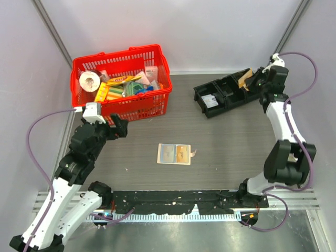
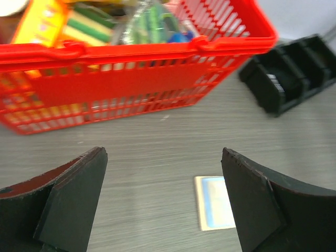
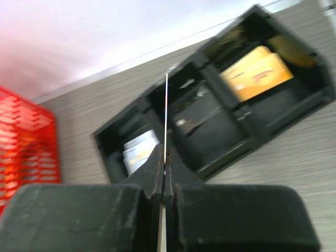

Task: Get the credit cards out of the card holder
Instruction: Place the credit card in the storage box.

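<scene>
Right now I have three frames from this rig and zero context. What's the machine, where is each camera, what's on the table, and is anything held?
Two robot arms with two-finger grippers are bolted at the table's near edge. The top view looks down from above and behind them. The other two views come from a camera on each wrist, so the black shapes at the bottom are that arm's own fingers.

On the table are a red shopping basket full of packaged goods, a black three-compartment tray, and an opened tan card holder lying flat in the middle.

The left gripper is open and empty, near the basket. The right gripper, over the tray, is shut on a thin credit card seen edge-on. An orange card lies in the tray's end compartment.
</scene>
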